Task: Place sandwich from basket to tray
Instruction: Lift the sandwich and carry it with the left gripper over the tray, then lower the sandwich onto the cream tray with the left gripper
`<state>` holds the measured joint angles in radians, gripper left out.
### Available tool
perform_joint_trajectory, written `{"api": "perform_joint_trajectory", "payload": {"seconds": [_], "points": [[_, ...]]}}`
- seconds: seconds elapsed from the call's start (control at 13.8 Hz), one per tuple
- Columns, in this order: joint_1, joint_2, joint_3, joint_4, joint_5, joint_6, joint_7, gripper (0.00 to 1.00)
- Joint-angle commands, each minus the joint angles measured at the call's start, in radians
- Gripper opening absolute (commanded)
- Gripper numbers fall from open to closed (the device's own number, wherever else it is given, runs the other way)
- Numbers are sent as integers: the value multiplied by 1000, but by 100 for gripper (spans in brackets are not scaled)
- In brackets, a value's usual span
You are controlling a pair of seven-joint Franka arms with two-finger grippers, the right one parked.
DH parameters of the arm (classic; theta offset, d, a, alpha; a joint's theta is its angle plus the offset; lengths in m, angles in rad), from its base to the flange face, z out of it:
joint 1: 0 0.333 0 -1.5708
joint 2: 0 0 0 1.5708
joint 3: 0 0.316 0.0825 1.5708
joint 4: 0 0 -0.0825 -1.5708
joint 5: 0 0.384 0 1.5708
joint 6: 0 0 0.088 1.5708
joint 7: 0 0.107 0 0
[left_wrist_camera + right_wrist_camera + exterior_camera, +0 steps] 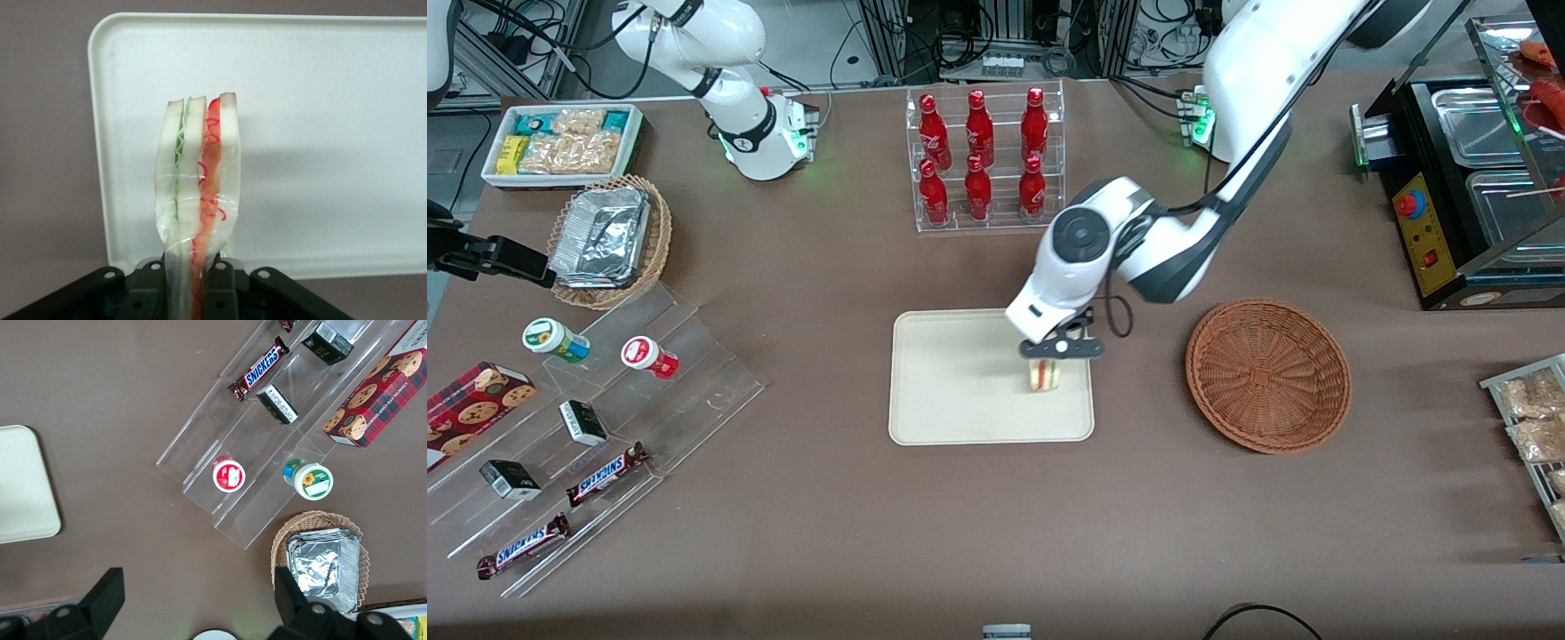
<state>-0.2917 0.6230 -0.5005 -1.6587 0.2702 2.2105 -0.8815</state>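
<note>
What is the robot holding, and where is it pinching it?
The end effector, over the tray, pinches the sandwich by one narrow end of the wedge.

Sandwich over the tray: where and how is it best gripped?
Across its two flat bread faces, from above, as the gripper is shut on it now. The sandwich is a thin layered wedge; pinching the faces keeps the layers together. It hangs over the tray.

Bright, even overhead light; soft shadows, sharp focus throughout.
</note>
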Motion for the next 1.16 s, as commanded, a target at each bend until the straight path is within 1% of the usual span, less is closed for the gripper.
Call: {"api": "perform_joint_trajectory", "payload": {"seconds": [0.0, 0.29, 0.44, 0.73, 0.95, 1.02, 1.09], "points": [[-29, 99, 7, 135, 58, -58, -31, 0], [-40, 165, 8, 189, 89, -57, -28, 0], [-50, 187, 8, 192, 121, -55, -27, 0], [-53, 199, 8, 192, 158, -55, -16, 0], [-67, 210, 8, 192, 164, -54, -17, 0], [-67, 211, 8, 194, 164, -52, -17, 44], [-70, 211, 8, 194, 167, -52, -16, 93]]}}
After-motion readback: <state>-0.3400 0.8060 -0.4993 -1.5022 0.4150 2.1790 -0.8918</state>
